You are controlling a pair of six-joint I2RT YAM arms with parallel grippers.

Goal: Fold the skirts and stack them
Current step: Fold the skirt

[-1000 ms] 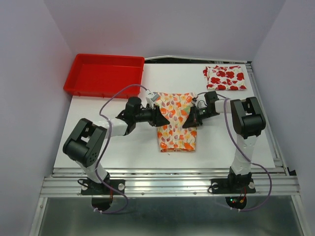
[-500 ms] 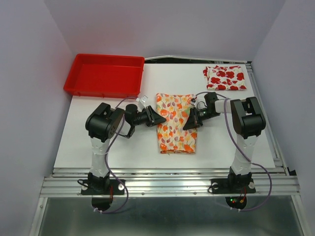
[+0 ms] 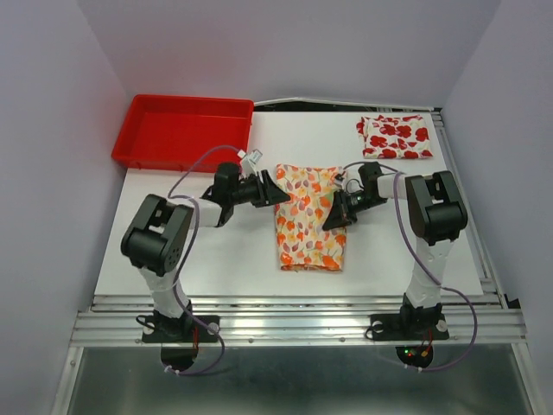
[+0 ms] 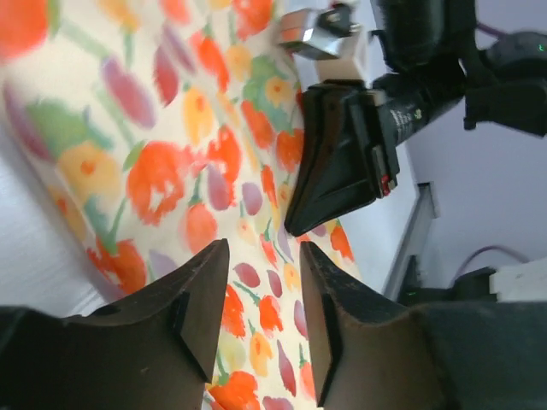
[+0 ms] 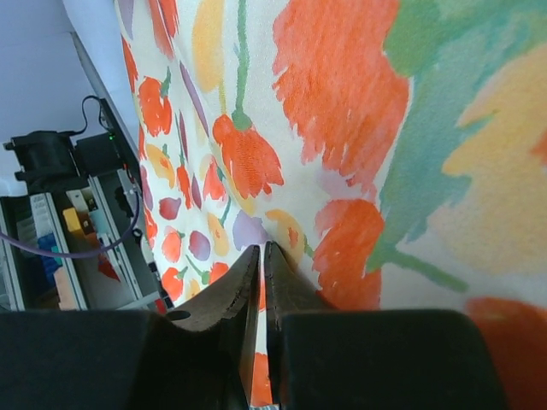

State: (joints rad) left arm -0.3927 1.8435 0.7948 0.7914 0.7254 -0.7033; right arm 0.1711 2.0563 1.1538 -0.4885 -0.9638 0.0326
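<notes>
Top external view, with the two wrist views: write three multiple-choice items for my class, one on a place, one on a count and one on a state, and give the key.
1. Where on the table does the white skirt with red flowers lie?
A. near left corner
B. far right corner
C. centre

2. How many skirts are in view?
A. three
B. one
C. two

3. How do the left gripper's jaws stand?
A. apart
B. shut on cloth
C. shut on a cable

Key:
1 B: it lies folded at the far right corner.
2 C: there is the white one, plus the cream skirt in the middle.
3 A: the left wrist view shows a clear gap between the two fingers.
</notes>
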